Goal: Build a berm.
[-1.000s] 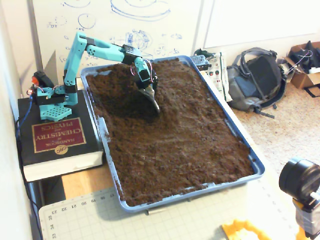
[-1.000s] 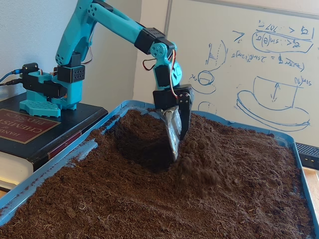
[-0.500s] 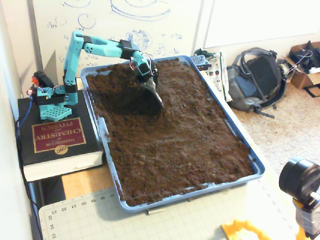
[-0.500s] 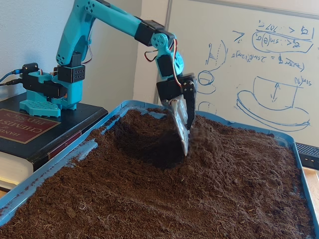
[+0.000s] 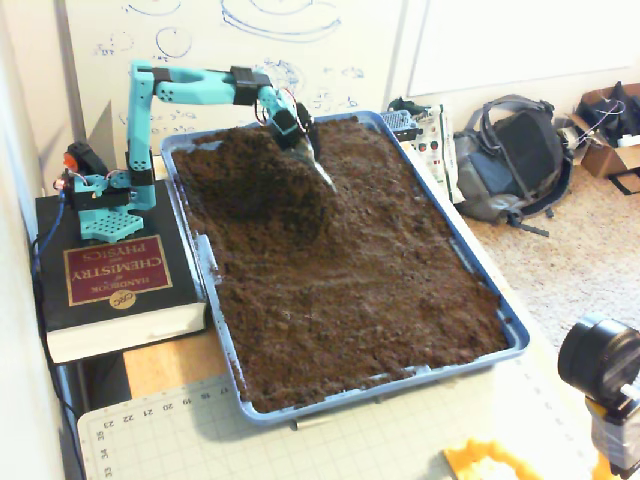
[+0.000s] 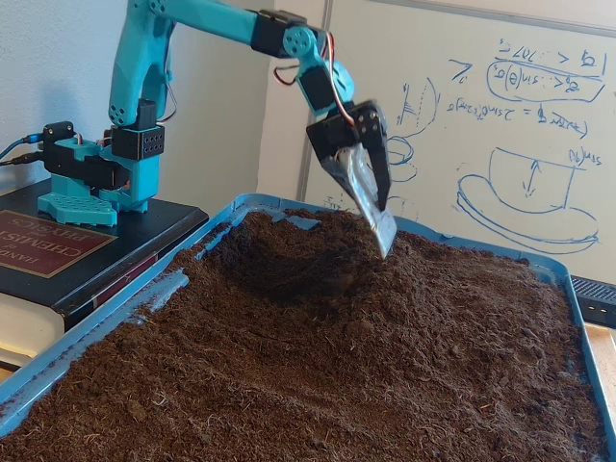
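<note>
— What is seen, from biggest to smallest?

— A blue tray full of brown soil is set on the bench. A berm is seen at the far left of the tray in a fixed view, beside a dark dip. A thick book is laid left of the tray, and the teal arm is fixed on it.

— And the hand?

— The hand is held just above the soil, at the far side of the berm. A silver blade is carried on it. Whether it is apart or together cannot be told.
</note>
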Robot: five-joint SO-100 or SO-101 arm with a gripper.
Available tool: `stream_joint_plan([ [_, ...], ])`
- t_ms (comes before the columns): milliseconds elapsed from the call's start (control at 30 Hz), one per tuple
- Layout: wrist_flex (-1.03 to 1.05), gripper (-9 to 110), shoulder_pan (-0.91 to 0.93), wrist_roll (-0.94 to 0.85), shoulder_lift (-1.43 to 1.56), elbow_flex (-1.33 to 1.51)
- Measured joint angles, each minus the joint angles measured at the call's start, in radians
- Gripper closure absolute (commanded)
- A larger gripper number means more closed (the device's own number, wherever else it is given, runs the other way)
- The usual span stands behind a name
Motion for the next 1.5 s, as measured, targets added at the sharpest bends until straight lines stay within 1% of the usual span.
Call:
stream_joint_plan([
  [167,-0.008,101,0.028,0.0,0.043,0.0],
  [333,-0.109,101,0.091,0.0,0.0,-0.026],
  [567,-0.261,101,0.158,0.0,-0.235,-0.161],
  [900,-0.276,101,0.201,0.002,-0.652,-0.431],
  [1067,-0.276,101,0.199,0.11,-0.764,-0.566],
  [1233,-0.276,101,0.158,0.236,-0.775,-0.591],
  [1500,-0.276,101,0.084,0.281,-0.851,-0.603],
])
